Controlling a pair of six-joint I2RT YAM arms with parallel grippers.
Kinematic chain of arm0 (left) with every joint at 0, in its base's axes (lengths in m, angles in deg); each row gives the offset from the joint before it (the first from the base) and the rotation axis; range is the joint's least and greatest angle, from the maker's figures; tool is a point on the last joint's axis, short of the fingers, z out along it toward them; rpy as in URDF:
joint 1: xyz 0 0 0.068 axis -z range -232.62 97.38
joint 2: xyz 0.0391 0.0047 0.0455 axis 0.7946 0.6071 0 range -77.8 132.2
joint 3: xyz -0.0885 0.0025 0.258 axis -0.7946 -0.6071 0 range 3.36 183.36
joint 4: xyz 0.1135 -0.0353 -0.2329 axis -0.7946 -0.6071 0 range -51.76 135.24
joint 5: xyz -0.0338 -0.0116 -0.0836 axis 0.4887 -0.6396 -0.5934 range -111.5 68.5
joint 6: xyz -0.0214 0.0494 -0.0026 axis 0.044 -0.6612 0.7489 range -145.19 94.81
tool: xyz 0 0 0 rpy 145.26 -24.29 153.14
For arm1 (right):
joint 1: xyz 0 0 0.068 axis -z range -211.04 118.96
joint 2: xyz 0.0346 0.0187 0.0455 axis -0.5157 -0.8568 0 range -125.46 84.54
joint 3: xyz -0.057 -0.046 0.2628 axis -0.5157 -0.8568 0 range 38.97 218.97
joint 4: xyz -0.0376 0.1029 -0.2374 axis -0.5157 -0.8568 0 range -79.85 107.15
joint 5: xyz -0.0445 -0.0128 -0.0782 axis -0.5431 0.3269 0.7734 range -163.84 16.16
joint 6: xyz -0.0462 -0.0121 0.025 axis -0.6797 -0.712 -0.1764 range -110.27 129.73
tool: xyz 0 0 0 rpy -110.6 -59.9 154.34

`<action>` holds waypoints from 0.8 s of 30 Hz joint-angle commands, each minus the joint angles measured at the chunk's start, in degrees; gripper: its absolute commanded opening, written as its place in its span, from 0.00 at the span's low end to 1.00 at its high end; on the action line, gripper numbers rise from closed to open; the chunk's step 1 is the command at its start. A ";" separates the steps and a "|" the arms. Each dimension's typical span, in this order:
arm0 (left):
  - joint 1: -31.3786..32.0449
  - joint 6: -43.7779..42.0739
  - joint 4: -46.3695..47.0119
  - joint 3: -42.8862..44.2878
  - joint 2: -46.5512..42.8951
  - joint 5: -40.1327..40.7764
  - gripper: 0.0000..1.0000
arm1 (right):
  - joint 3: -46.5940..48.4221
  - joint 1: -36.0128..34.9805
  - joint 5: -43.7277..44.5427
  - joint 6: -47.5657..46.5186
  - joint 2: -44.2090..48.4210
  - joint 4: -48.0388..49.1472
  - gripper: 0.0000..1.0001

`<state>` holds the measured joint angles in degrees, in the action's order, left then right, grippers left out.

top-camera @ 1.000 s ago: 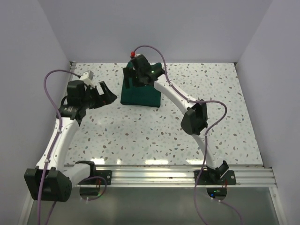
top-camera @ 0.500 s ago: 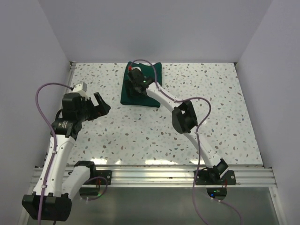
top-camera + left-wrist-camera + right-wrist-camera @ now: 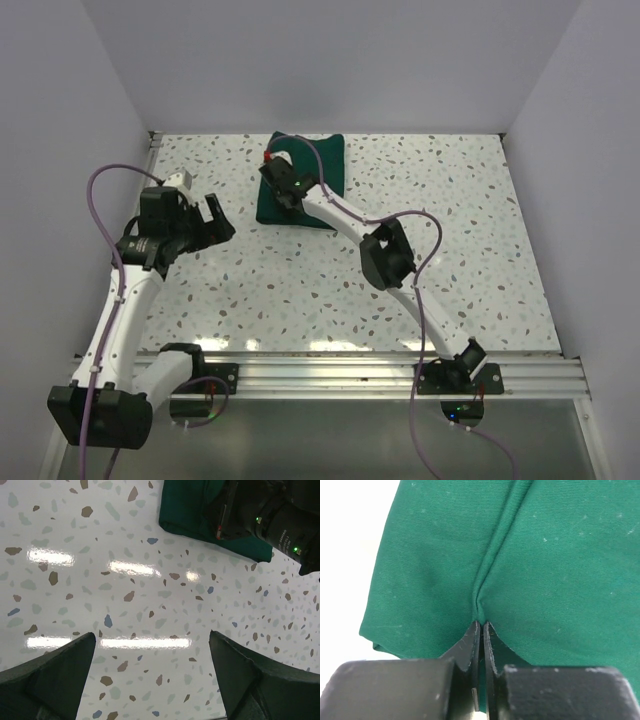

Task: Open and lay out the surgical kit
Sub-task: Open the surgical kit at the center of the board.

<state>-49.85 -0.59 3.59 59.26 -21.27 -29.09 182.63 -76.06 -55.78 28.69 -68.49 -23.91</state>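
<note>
Speckled white surface [image 3: 420, 270] fills the floor of a pale-walled booth, and the green kit [image 3: 322, 152] lies at its far middle. The right pincer [image 3: 481, 626] is squeezed tight over the kit's left part, its two tips pinching a raised crease of the cloth between them. The left pincer [image 3: 151, 634] gapes wide above the surface, holding nothing. The kit sits ahead of it and to its right, well apart. From above, the right arm's wrist covers much of the kit. In the left wrist view the same wrist hides part of the kit and the top edge cuts it off. What the cloth wraps cannot be seen.
</note>
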 commanded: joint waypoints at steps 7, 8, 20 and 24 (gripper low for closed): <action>2.06 -5.79 -3.35 13.77 9.80 11.28 1.00 | -7.04 3.17 6.71 -0.95 17.72 -0.52 0.00; 2.07 -5.79 -3.44 14.84 10.96 11.90 1.00 | -9.16 3.87 7.59 -0.94 20.03 0.27 0.00; 16.99 -13.35 0.43 30.57 38.96 20.95 1.00 | -46.43 17.40 19.02 0.72 44.39 1.95 0.00; 21.92 -12.47 1.22 35.85 48.65 21.74 1.00 | -51.19 20.66 21.13 4.14 45.98 -4.80 0.98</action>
<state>-31.16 -11.47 3.26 90.51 23.10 -9.64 134.06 -56.17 -39.27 30.16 -23.68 -22.95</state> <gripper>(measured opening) 0.997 0.679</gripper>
